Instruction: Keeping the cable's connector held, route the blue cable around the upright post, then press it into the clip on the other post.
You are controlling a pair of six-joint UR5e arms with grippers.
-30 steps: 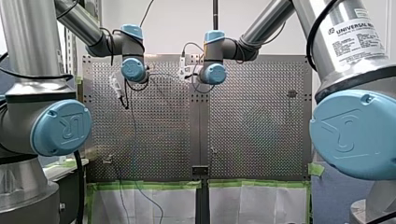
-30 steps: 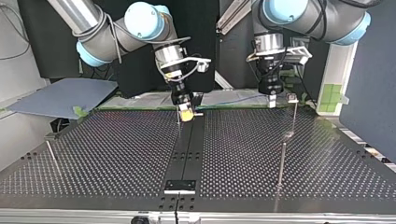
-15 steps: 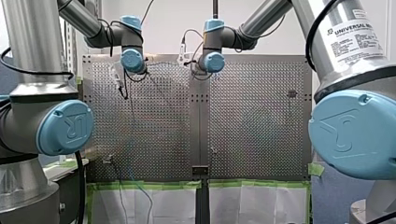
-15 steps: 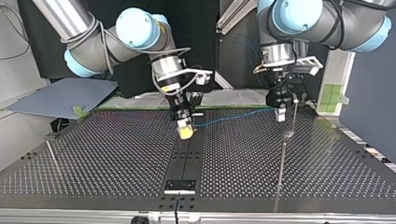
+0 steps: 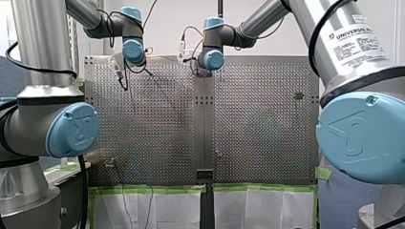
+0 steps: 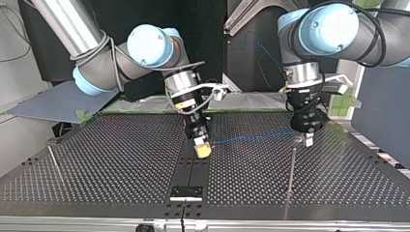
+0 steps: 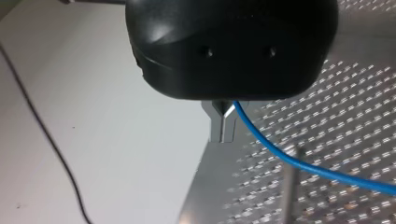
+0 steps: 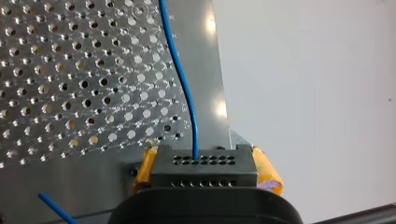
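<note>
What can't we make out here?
Top view: my left gripper crowds the near post's top; whether the blue cable touches it is unclear.
Top view: the clip is too small to pick out on any post.
Front view: both grippers are too far and small to read.
Left wrist view: the post ahead is blurred; the cable runs off the edge.
Right wrist view: my right gripper covers the connector's lower part.

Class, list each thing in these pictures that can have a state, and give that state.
blue cable: stretched straight above the table.
connector: held, cable plugged in.
left end effector: shut on blue cable.
right end effector: shut on connector.
upright post: standing on the table.
</note>
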